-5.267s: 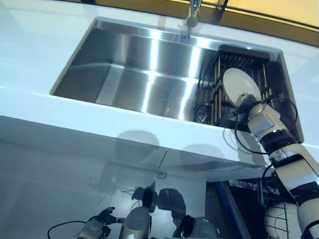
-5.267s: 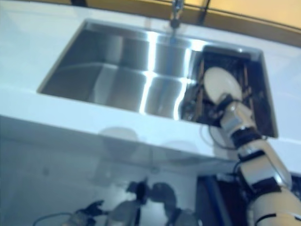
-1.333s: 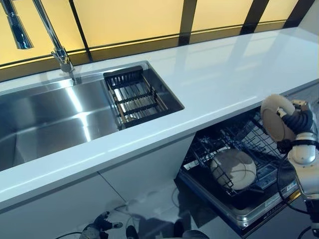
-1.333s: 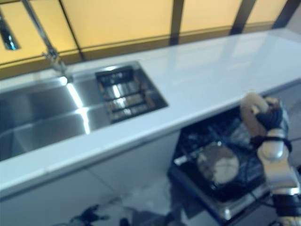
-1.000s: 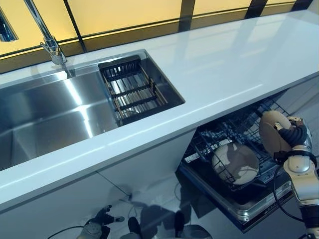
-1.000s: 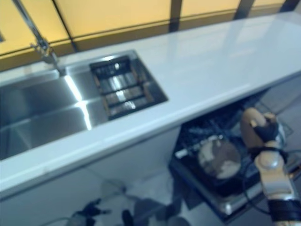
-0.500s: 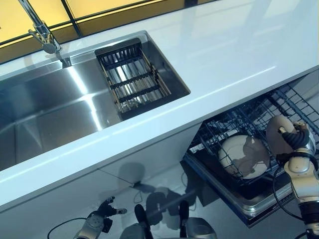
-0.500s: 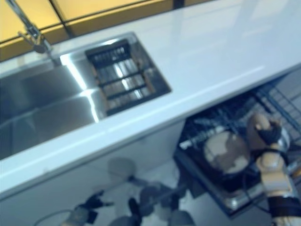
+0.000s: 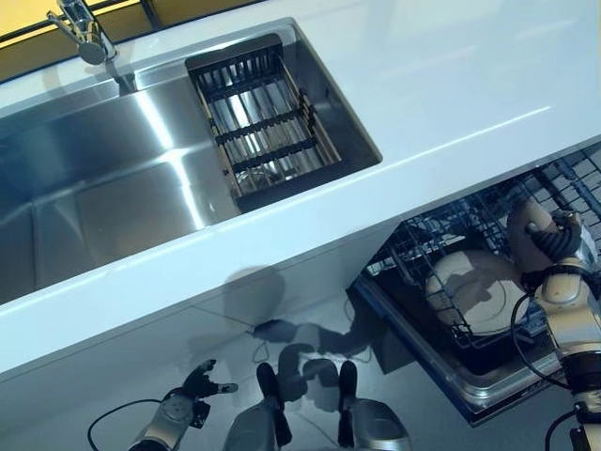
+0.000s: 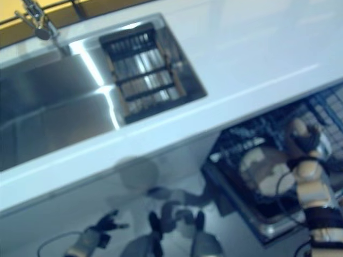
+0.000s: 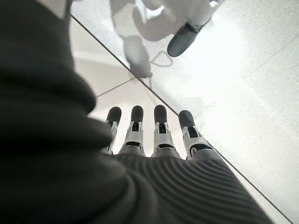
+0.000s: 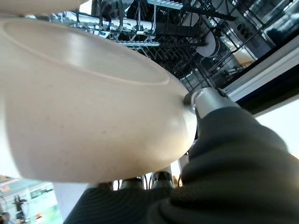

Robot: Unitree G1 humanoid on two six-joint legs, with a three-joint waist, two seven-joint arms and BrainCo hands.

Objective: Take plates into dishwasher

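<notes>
Left eye view looks down on a white glossy countertop (image 9: 451, 85) with a stainless steel sink (image 9: 113, 178) set into it and a chrome tap (image 9: 80, 33) at its far edge. A black wire drying rack (image 9: 263, 127) sits in the sink's right end, with no plates standing in it. Below the counter's front edge, on the right, the dark wire dishwasher rack (image 9: 441, 244) is pulled out over the open dishwasher door (image 9: 441, 366). One round cream plate (image 9: 474, 291) already stands tilted among the rack's tines.

The right hand (image 9: 556, 240) is over the rack's right part, its fingers and thumb clamped round the rim of a second cream-coloured round plate (image 9: 528, 225), which is held upright just beside the loaded one and a little above the wires. In the right wrist view this held plate (image 12: 88, 112) fills most of the picture, its pale speckled underside facing the camera, the thumb (image 12: 205, 100) pressed on its edge, and the rack's tines showing past it.

The left hand (image 9: 192, 395) hangs low over the pale floor (image 11: 243, 93), well apart from the dishwasher; its wrist view shows the fingers (image 11: 161, 128) straight and holding nothing.
</notes>
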